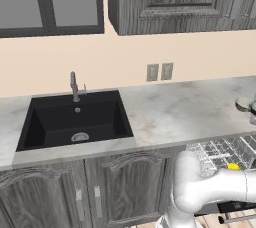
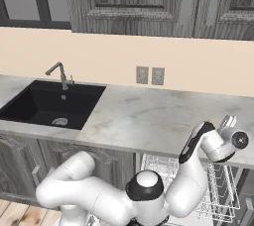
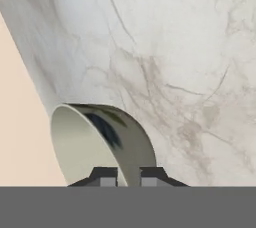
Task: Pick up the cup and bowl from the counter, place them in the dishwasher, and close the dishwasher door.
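Bowl (image 3: 100,142): found on the marbled counter (image 3: 190,47), near the wall, its rim pinched between the nearly closed gripper (image 3: 128,178) fingertips. Cup (image 1: 233,166): yellow, seen lodged in the white wire rack (image 1: 215,152) of the open dishwasher (image 2: 218,190).

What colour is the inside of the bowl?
Pale grey-olive, clearest in the hand view: bowl.

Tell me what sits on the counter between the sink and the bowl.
Nothing. In the left base view, the counter is bare marble from the sink across to the bowl at the right edge. The yellow cup already lies in the dishwasher rack below.
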